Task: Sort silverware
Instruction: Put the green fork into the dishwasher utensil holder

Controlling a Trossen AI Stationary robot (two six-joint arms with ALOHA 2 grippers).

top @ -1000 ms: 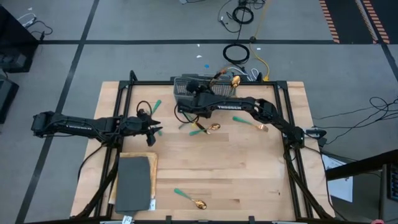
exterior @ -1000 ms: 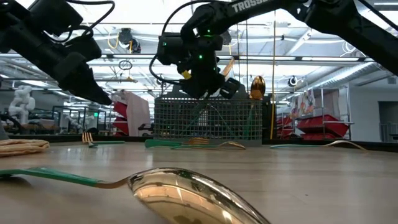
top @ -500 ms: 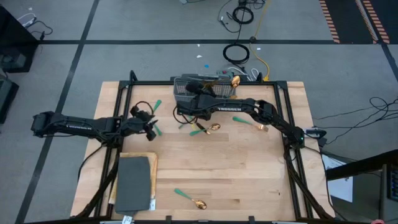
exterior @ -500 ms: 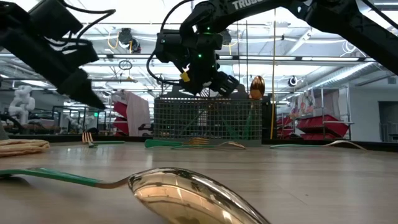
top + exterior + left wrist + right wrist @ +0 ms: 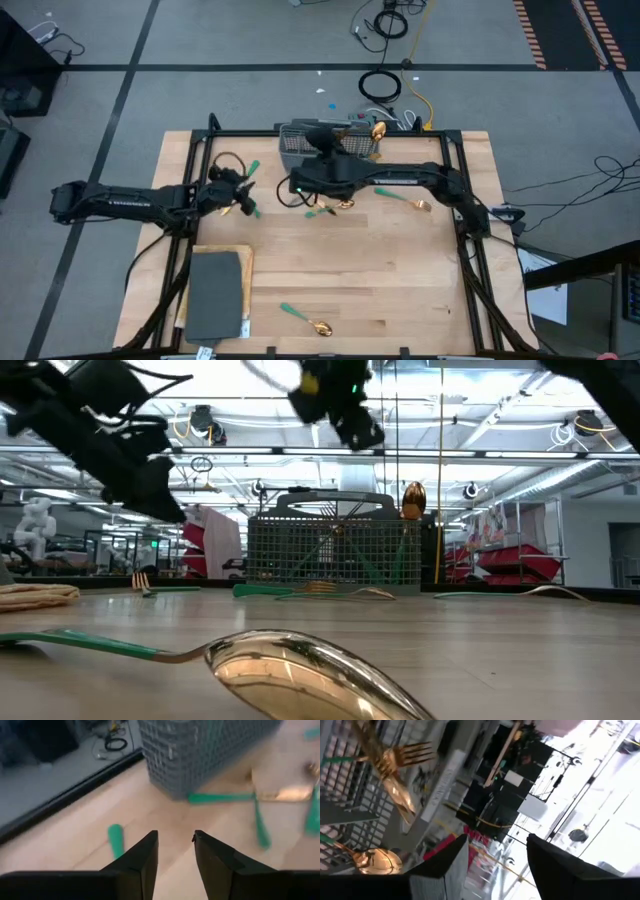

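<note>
two loose pieces matter for the left arm: a gold-headed, teal-handled fork or spoon [image 5: 249,170] near the desk's far-left part, and another gold-and-teal piece [image 5: 244,208] just beside the left gripper [image 5: 240,190], on its near side. left gripper hangs low over the bare wood between them, fingers [image 5: 142,857] spread with nothing between them; in the left wrist view a teal handle end [image 5: 116,839] lies just ahead and to one side of the fingers, its long axis roughly along the fingers' line rather than across it, so i judge a wrist turn is needed before closing. the grey wire-mesh caddy [image 5: 300,142] stands at the desk's far edge near the middle, already holding gold pieces upright, a spoon head [image 5: 413,499] poking above its rim. right gripper [image 5: 322,140] is up above the caddy, fingers apart and empty; right wrist view looks down at a gold fork [image 5: 405,757] and gold spoon [image 5: 375,861] inside the mesh. more teal-handled silverware [image 5: 330,206] lies on the wood just in front of the caddy and toward the far-right side [image 5: 400,196], nearer the right arm. one teal-handled gold spoon [image 5: 308,320] sits alone near the desk's near edge, well apart from both arms. a dark grey rectangular mat [image 5: 214,295] lies at the near-left corner.
</note>
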